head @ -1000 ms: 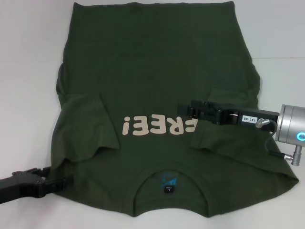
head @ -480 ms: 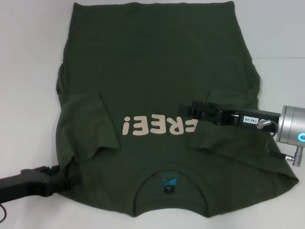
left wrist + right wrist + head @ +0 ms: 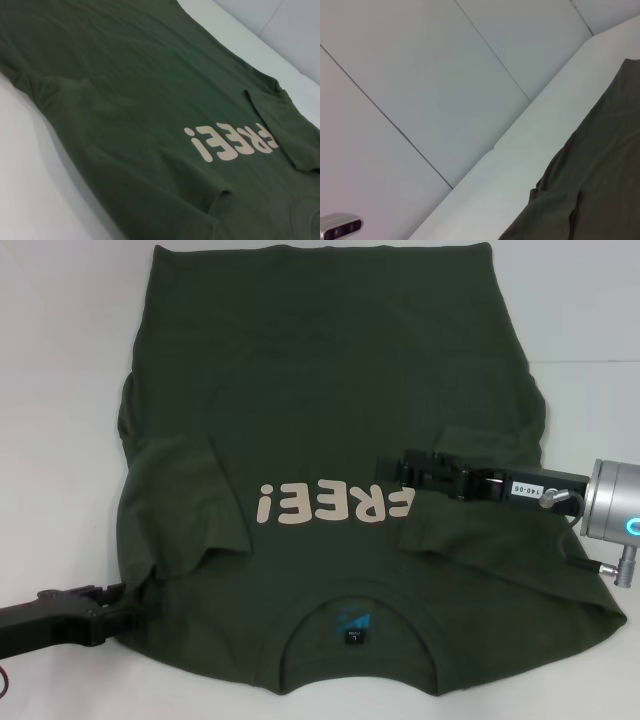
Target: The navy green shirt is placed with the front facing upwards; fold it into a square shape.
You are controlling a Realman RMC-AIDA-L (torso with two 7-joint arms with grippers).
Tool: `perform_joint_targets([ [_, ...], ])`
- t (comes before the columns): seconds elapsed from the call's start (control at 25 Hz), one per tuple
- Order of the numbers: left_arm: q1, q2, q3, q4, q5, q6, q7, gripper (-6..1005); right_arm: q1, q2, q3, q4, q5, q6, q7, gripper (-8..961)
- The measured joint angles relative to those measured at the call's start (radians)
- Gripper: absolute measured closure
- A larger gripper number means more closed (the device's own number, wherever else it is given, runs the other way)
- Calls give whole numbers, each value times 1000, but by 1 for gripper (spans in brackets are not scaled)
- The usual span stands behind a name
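Observation:
The navy green shirt [image 3: 330, 370] lies front up on the white table [image 3: 60, 390], collar and neck label [image 3: 354, 625] nearest me. The cream "FREE!" lettering [image 3: 325, 505] reads upside down. Both sleeves are folded inward over the chest. My right gripper [image 3: 392, 472] hovers above the hem of the folded right sleeve, whose cloth covers the first letter. At the lower left, my left gripper [image 3: 135, 608] touches the shirt's shoulder edge. In the left wrist view the shirt [image 3: 125, 100] and its lettering [image 3: 230, 142] fill the picture. In the right wrist view only a strip of the shirt [image 3: 600, 180] shows.
Bare white table surrounds the shirt, widest on the left [image 3: 50, 490] and far right [image 3: 590, 320]. The shirt's hem [image 3: 320, 250] reaches the far edge of the head view. A pale panelled wall [image 3: 420, 75] stands beyond the table edge.
My left gripper pushed in toward the shoulder edge, then drew back slightly to the left. The right gripper barely moved. The shirt's left edge looks pushed in a little.

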Motion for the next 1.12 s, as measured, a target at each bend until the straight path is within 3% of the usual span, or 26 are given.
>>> perform_joint_targets([
  [0.28,-2,-3,1,11,19,-18,-2,387,0,0,10,-3,1,-2,0,57],
  [0.36,-3,-3,2,12,19,-23,-5,616,0,0,10,-3,1,-1,0,57],
  [0.96,-10,-1,17,22,35,-28,-29,943,0,0,12,-7,1,0,1,57],
  [1.12,-15,6,10,34,36,42,-47,965,-4,-18,6,-7,-9,0,22,57],
])
